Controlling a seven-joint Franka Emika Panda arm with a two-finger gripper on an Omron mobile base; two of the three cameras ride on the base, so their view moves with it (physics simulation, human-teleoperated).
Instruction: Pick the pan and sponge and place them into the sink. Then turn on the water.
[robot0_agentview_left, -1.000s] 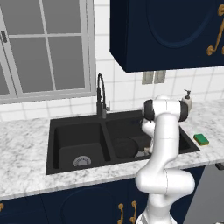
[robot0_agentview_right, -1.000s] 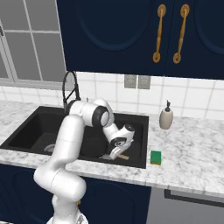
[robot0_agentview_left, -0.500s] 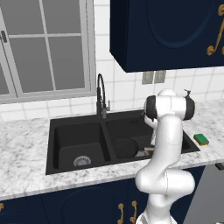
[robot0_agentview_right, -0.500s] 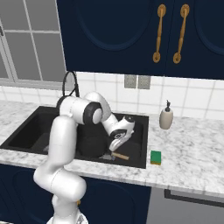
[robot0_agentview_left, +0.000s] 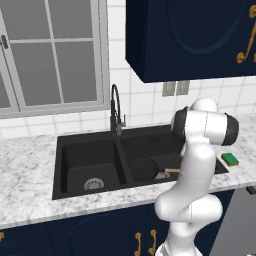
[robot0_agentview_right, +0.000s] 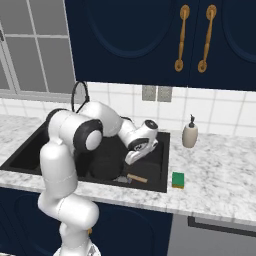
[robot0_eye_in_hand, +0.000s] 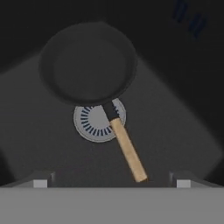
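A white robot arm reaches over a grey marble worktop in a rendered kitchen. Nearest, by the worktop's front edge just right of the sink (robot0_agentview_right: 159, 187), the green sponge (robot0_agentview_right: 178, 179) lies flat. The black pan (robot0_eye_in_hand: 87, 63) rests on the floor of the sink's right basin, its light-brown handle pointing toward the front right corner, across the silver drain (robot0_eye_in_hand: 94, 122). Above it hangs the gripper (robot0_agentview_right: 135, 155), jaws spread wide and holding nothing. Behind the divider, at the sink's back edge, rises the dark faucet (robot0_agentview_left: 115, 109); a beige soap bottle (robot0_agentview_right: 189, 133) stands near the back wall.

The pan step looks finished. Fetching the sponge likely comes next: lift clear of the basin, swing right, descend over the block.

The arm hides part of the right basin, but the faucet lever can be made out.
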